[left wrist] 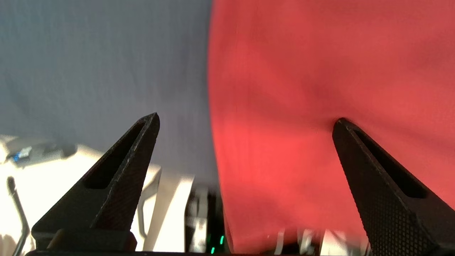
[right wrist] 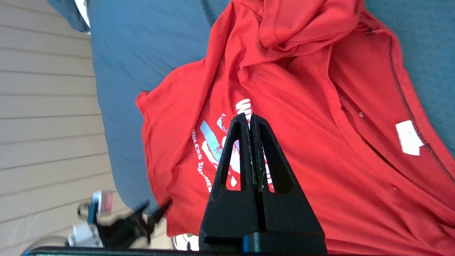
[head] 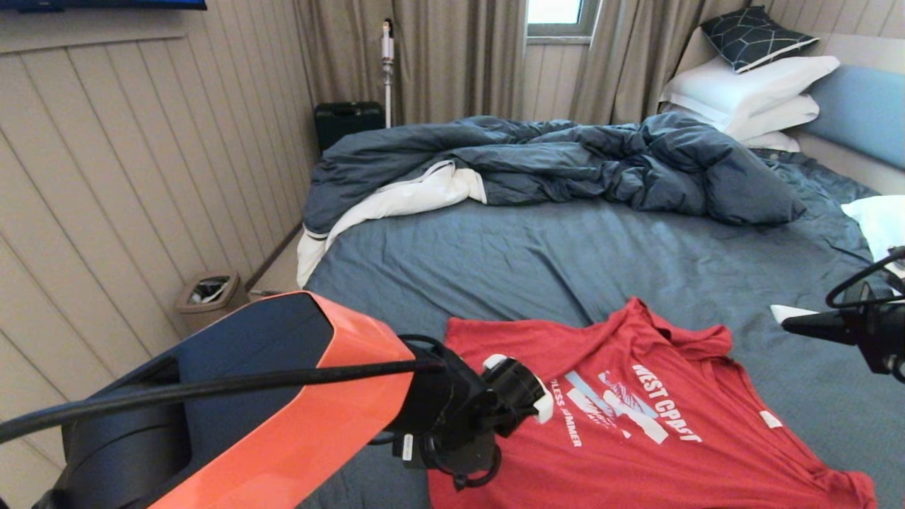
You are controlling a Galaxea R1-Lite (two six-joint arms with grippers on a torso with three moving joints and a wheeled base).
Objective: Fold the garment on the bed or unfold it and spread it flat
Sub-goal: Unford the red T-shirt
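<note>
The garment (head: 636, 424), a red T-shirt with white "WEST COAST" lettering, lies rumpled and print-up on the near part of the bed (head: 530, 261), its collar end bunched toward the far side. My left arm's wrist (head: 459, 417) hangs over the shirt's left edge. My left gripper (left wrist: 247, 117) is open and straddles that edge, one finger over the slate-blue sheet (left wrist: 89, 53) and the other over the red cloth (left wrist: 302, 71), holding nothing. At the right, my right gripper (head: 785, 322) hovers shut and empty above the sheet. In the right wrist view the right gripper (right wrist: 250, 115) points at the shirt (right wrist: 320, 142).
A rumpled dark blue duvet (head: 565, 162) with white lining crosses the far half of the bed. White pillows (head: 742, 92) are stacked at the headboard, and another white pillow (head: 880, 223) lies at the right edge. A waste bin (head: 208, 293) stands by the panelled wall on the left.
</note>
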